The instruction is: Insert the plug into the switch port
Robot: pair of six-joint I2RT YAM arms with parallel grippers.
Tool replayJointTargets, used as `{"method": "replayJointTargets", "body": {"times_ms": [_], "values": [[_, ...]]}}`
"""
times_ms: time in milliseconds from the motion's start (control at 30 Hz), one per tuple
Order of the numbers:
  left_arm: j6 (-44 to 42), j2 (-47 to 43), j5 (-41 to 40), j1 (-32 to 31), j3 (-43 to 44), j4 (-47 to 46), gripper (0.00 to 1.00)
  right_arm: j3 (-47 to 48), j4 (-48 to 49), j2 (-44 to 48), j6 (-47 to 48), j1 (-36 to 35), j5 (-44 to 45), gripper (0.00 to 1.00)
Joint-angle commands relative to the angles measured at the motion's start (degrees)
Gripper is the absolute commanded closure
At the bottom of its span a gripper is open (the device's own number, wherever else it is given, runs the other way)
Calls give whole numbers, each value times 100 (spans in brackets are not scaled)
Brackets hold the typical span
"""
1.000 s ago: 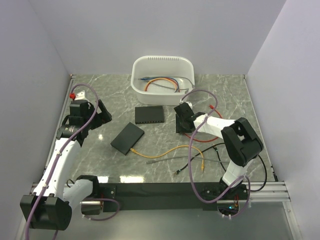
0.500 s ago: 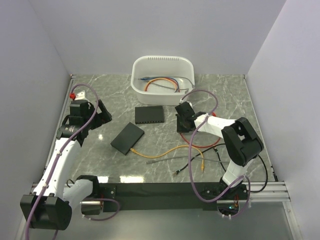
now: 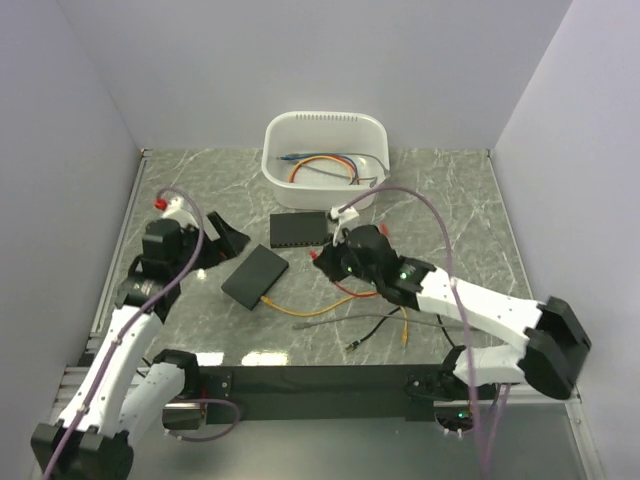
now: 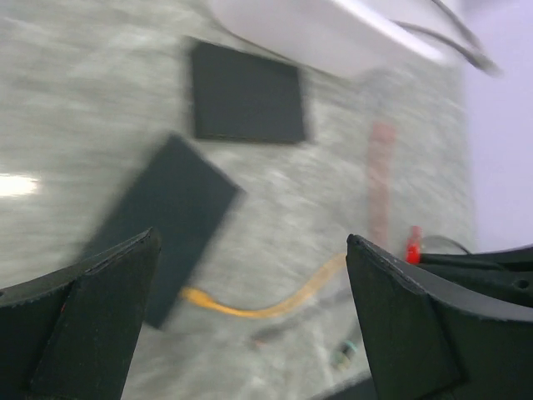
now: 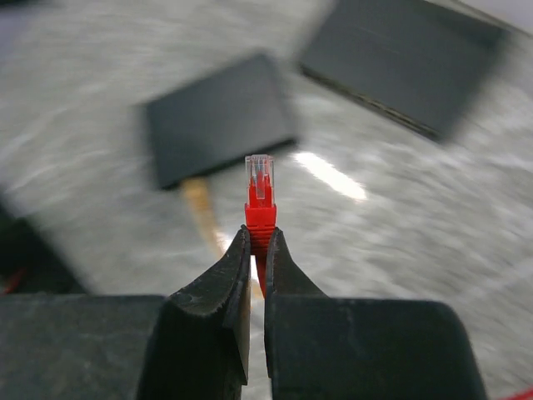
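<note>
My right gripper (image 3: pixel 323 262) is shut on a red plug (image 3: pixel 315 257) with a clear tip and holds it above the table, between two black switches. In the right wrist view the plug (image 5: pixel 260 200) sticks out of the closed gripper (image 5: pixel 256 242) and points at the tilted switch (image 5: pixel 221 129); the far switch (image 5: pixel 408 67) is at upper right. The tilted switch (image 3: pixel 254 276) has a yellow cable (image 3: pixel 330 303) plugged into its near edge. The far switch (image 3: pixel 299 230) lies flat by the bin. My left gripper (image 3: pixel 218 240) is open and empty, left of both switches (image 4: pixel 166 225).
A white bin (image 3: pixel 325 128) holding several coiled cables stands at the back. The red cable (image 3: pixel 352 291) hangs from my right gripper; a black cable (image 3: pixel 390 325) and the yellow cable's loose end lie on the marble table (image 3: pixel 450 200) near the right arm. The left wrist view is motion-blurred.
My right arm has swung left and toward the near side, carrying the red plug from beside the far switch toward the tilted switch. My left gripper has shifted slightly right.
</note>
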State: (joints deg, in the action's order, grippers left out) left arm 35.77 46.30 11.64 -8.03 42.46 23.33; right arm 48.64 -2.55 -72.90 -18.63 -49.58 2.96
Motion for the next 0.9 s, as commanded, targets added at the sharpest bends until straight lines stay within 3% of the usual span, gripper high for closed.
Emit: {"method": "replayJointTargets", "body": {"times_ms": [0,233,433,867], "values": [[938,-568,551,-854,-630,-1283,1,-241,658,566,255,-403,-469,100],[1801,-930,269,-1840,-1397,-2200,2,-584,984,1041,79,-491,-999,100],[2004,-755,-108,-2544,-1416,-2728,3,-505,1054,866,70,-552,-1017,100],[2171,-368,-663,-2853,-1802,-3371,12,-715,1582,733,61,-693,-1412,100]]}}
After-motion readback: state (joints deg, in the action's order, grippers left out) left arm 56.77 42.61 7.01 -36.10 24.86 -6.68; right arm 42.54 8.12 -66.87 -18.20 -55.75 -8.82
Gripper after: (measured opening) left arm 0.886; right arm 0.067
